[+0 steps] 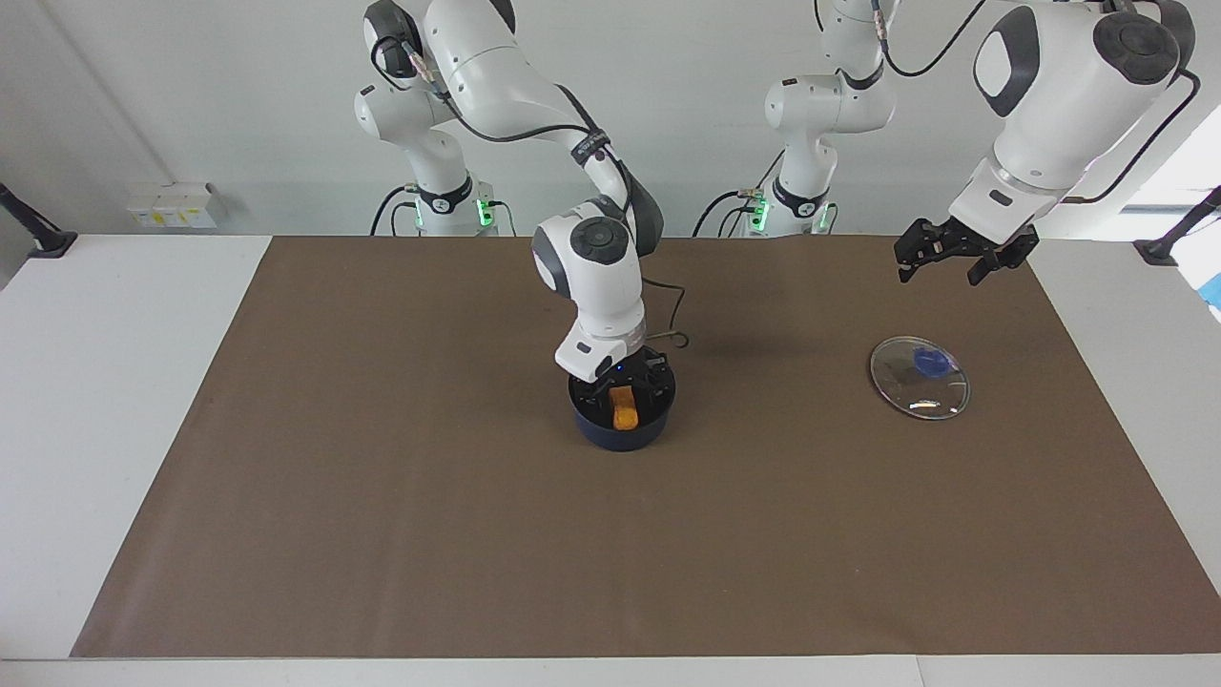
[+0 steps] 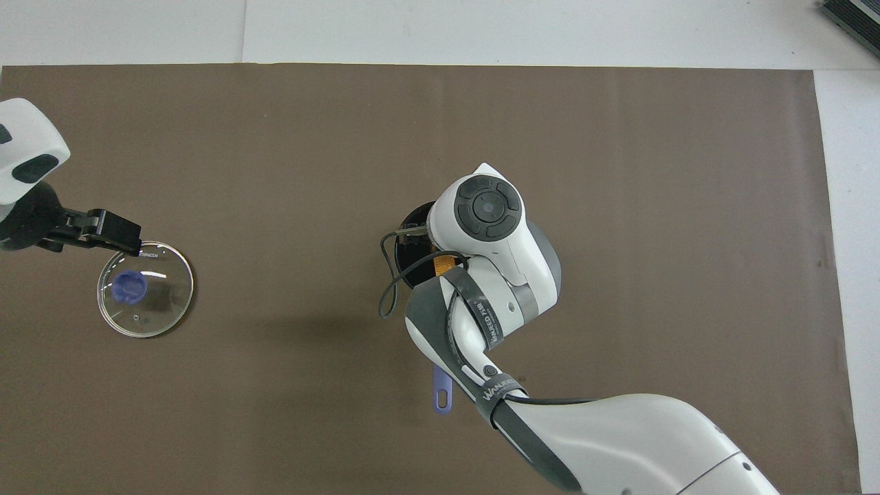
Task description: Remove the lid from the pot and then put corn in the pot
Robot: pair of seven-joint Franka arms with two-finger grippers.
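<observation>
The dark blue pot [image 1: 620, 436] stands mid-table with its lid off, its handle [image 2: 443, 397] pointing toward the robots. The orange corn [image 1: 625, 409] lies tilted inside it. My right gripper [image 1: 627, 385] reaches down into the pot just above the corn, its fingers spread open and off the cob. In the overhead view the right wrist hides most of the pot, and only a sliver of corn [image 2: 447, 261] shows. The glass lid [image 1: 919, 377] with its blue knob lies flat on the cloth toward the left arm's end. My left gripper [image 1: 959, 260] hangs open and empty, high over the cloth by the lid's edge.
A brown cloth [image 1: 382, 525] covers the table, with bare white table at both ends. A black cable [image 2: 388, 289] loops off the right wrist beside the pot. Black stands sit at the table's corners by the wall [image 1: 43, 239].
</observation>
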